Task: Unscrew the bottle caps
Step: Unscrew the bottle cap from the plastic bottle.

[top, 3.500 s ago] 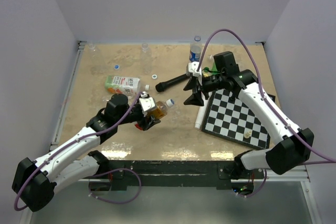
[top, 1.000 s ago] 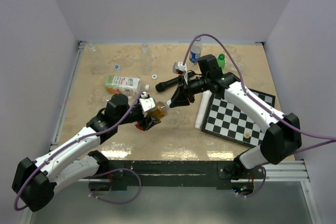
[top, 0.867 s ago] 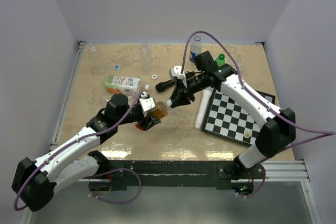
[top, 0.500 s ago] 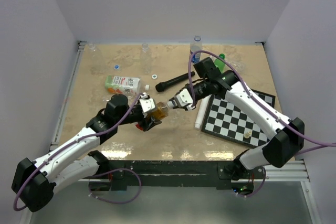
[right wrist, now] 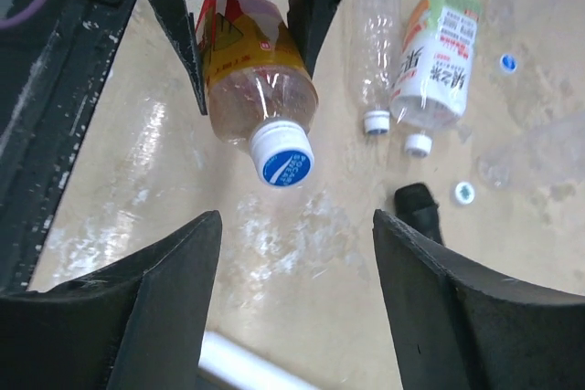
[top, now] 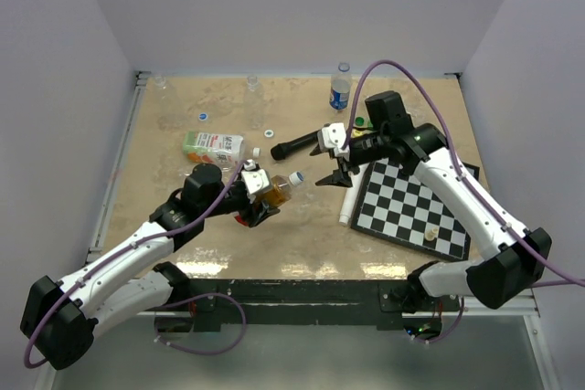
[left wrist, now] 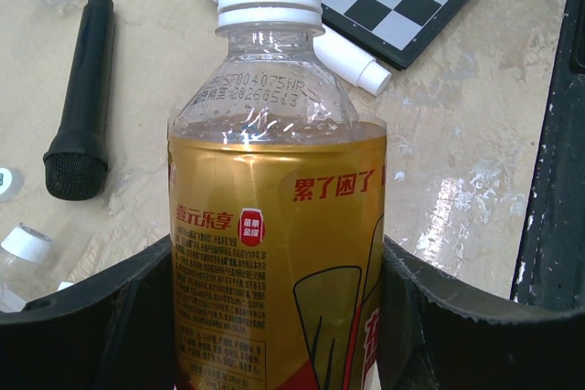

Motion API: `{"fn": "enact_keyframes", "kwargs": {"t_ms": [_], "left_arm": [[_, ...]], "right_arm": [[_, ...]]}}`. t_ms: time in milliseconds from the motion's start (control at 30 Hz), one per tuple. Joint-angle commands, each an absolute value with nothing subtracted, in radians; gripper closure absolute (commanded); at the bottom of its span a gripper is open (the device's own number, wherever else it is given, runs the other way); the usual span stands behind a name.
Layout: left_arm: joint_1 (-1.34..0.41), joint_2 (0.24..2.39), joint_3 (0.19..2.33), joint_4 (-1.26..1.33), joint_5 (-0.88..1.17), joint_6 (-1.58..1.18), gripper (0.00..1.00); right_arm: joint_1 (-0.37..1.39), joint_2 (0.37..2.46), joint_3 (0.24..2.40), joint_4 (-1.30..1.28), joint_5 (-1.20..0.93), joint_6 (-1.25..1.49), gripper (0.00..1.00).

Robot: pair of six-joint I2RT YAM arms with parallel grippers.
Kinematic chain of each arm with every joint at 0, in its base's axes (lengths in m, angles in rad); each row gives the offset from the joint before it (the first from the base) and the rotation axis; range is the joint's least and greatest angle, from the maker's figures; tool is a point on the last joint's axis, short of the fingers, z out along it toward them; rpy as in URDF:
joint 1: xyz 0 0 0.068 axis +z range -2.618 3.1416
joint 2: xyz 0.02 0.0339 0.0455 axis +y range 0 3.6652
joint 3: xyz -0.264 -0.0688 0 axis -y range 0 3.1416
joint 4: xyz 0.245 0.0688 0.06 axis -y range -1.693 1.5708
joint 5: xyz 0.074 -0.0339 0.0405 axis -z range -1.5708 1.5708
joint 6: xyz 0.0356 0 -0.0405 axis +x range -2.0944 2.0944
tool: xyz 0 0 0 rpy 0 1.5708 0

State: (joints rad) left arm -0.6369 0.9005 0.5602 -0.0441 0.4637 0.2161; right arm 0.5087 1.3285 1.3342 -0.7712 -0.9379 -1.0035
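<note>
With left gripper (top: pixel 260 195) clamped round the amber bottle (top: pixel 273 191) left of centre, hold firm. Bring right gripper (top: pixel 335 171), jaws apart and empty to its right, squarely over the white cap (right wrist: pixel 281 160); pinch the ribbed rim, twist without tilting.

I read red "累了困了" on amber bottle (left wrist: pixel 274 253) label, red "壹元乐享" to its left; dotted code on clear shoulder, digits unsure
</note>
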Motion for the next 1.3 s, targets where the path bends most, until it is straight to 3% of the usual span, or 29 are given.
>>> {"fn": "enact_keyframes", "kwargs": {"t_ms": [0, 300, 600, 1267], "left_arm": [[-0.635, 0.896, 0.572, -0.025, 0.462, 0.196, 1.0], [-0.634, 0.894, 0.572, -0.023, 0.462, 0.196, 1.0], [-0.635, 0.893, 0.572, -0.025, 0.457, 0.195, 1.0], [-0.635, 0.897, 0.574, -0.025, 0.457, 0.192, 1.0]], "right_arm": [[0.474, 1.333, 1.382, -0.87, -0.991, -0.861, 0.29], [0.448, 1.333, 1.344, -0.801, -1.029, -0.701, 0.29], [0.448, 1.313, 1.266, -0.494, -0.936, -0.221, 0.28], [0.512, 1.419, 1.258, -0.44, -0.936, -0.137, 0.24]]}}
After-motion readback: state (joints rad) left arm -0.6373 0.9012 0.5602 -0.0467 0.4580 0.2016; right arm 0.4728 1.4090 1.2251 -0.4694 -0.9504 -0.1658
